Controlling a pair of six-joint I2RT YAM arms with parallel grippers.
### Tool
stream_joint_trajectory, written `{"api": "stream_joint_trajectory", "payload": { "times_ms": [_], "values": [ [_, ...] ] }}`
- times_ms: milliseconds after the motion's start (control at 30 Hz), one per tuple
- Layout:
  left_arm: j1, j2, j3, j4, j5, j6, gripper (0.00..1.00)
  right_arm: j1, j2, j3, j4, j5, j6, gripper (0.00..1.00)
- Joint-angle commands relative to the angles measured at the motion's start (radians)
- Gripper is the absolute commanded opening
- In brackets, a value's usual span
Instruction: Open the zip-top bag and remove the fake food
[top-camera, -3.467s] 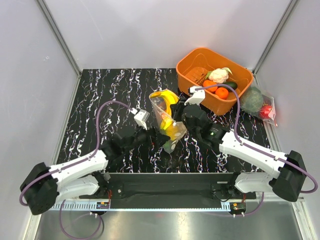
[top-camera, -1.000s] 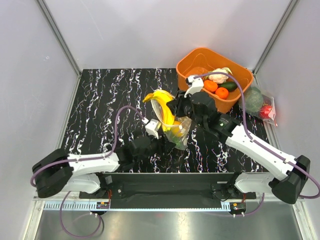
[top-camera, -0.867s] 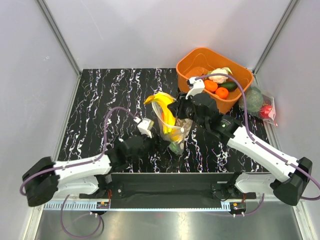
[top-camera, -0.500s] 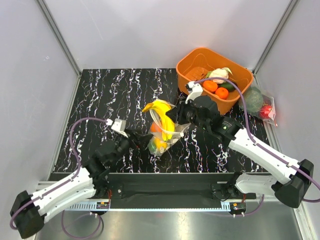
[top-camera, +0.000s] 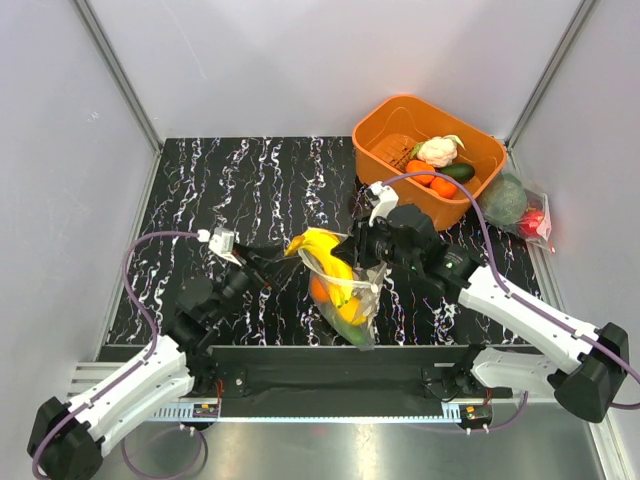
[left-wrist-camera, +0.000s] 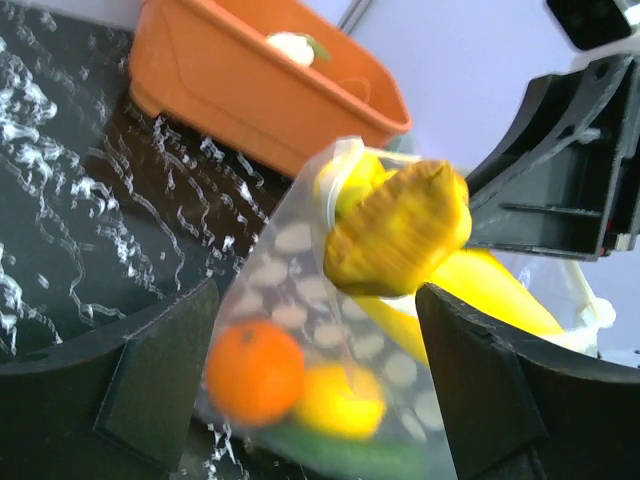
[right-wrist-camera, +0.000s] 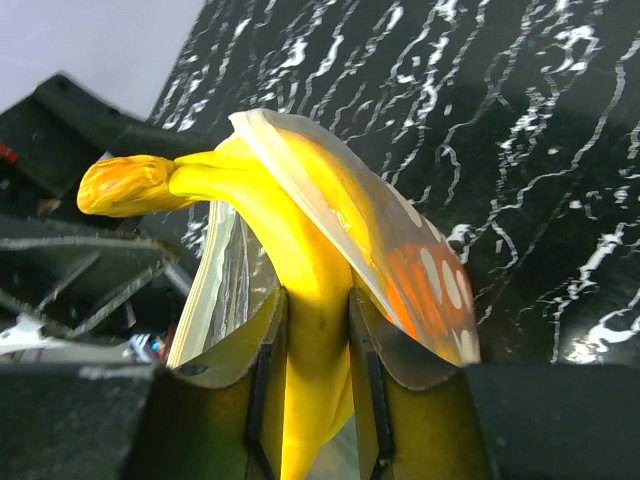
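Banana pinched at the bag mouth, left arm hands-off

Closest to the bases, the left end effector (left-wrist-camera: 315, 330) is spread wide and gripping nothing, with its fingers framing the dotted zip-top bag (left-wrist-camera: 285, 265) but apart from it. The bag is over the front part of the counter (top-camera: 230, 180); can't tell if it rests there or hangs. An orange (left-wrist-camera: 255, 370), a yellow piece (left-wrist-camera: 335, 400) and a dark-green vegetable (left-wrist-camera: 350, 455) sit in its lower end. A bit further back, the right end effector (right-wrist-camera: 315, 310) is clamped on a banana (right-wrist-camera: 290, 240) poking stem-first out of the open mouth, with film draped over it. Far back right is the orange bin (top-camera: 470, 200), with a cauliflower (top-camera: 437, 150) inside.
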Motion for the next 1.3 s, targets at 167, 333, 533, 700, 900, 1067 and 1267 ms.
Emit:
{"api": "stream_joint_trajectory", "payload": {
  "times_ms": [167, 333, 533, 700, 900, 1067, 1267],
  "values": [
    [0.117, 0.147, 0.025, 0.268, 0.429, -0.022, 0.88, -0.027, -0.07, 0.042, 0.057, -0.148, 0.044, 0.0],
    [0.116, 0.223, 0.018, 0.42, 0.439, -0.084, 0.89, -0.027, -0.069, 0.014, 0.106, -0.201, 0.073, 0.0],
    [0.117, 0.27, 0.021, 0.477, 0.436, -0.091, 0.79, -0.028, -0.066, -0.009, 0.149, -0.226, 0.118, 0.0],
    [0.116, 0.267, -0.002, 0.471, 0.457, -0.087, 0.47, -0.039, -0.101, -0.01, 0.15, -0.195, 0.145, 0.0],
    [0.116, 0.191, -0.042, 0.417, 0.41, -0.07, 0.11, -0.087, -0.139, -0.022, 0.111, -0.269, 0.142, 0.0],
    [0.116, 0.189, -0.021, 0.357, 0.374, -0.05, 0.0, -0.099, -0.12, -0.046, 0.168, -0.446, 0.156, 0.0],
    [0.117, 0.29, 0.062, 0.362, 0.391, -0.041, 0.0, -0.098, -0.032, -0.029, 0.2, -0.622, 0.144, 0.0]
  ]
}}
